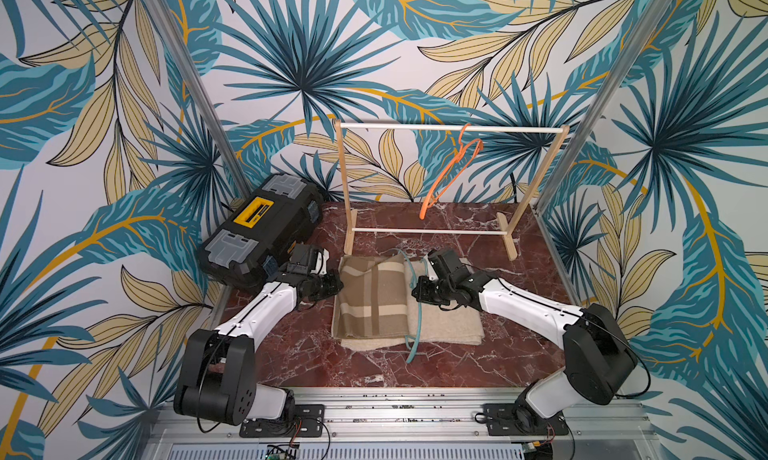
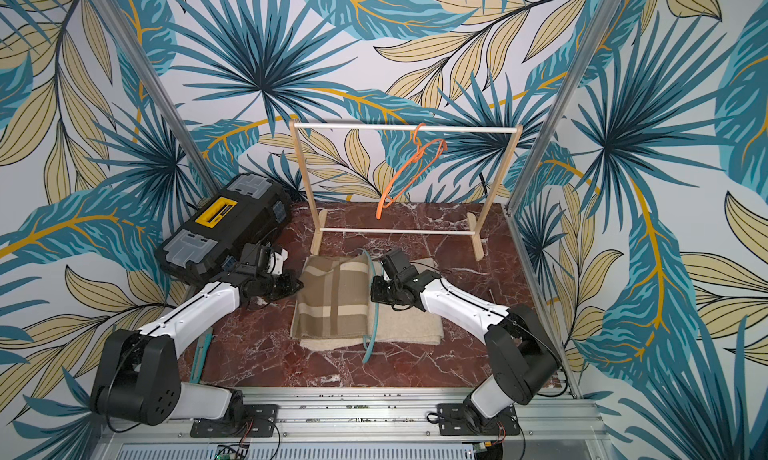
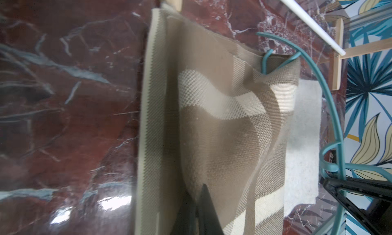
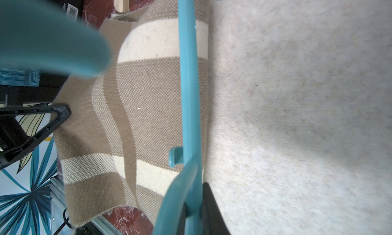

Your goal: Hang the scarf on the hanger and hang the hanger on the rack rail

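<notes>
The scarf (image 1: 374, 300) (image 2: 332, 300) is a brown and cream plaid cloth. It lies folded over its plain cream part on the red marble table (image 1: 457, 362). A teal hanger (image 1: 417, 312) (image 2: 376, 312) lies across it from front to back. My right gripper (image 1: 415, 289) (image 4: 195, 202) is shut on the teal hanger (image 4: 188, 74) near its hook. At the left edge of the scarf (image 3: 222, 117), my left gripper (image 1: 337, 285) (image 3: 200, 193) is shut on the plaid layer, which bulges up there. The hanger (image 3: 331, 96) shows beyond the cloth.
A wooden clothes rack (image 1: 451, 128) stands at the back with an orange hanger (image 1: 451, 171) on its rail. A black and yellow toolbox (image 1: 257, 225) sits at the back left, close to my left arm. A teal utility knife (image 2: 199, 354) lies at the table's left edge.
</notes>
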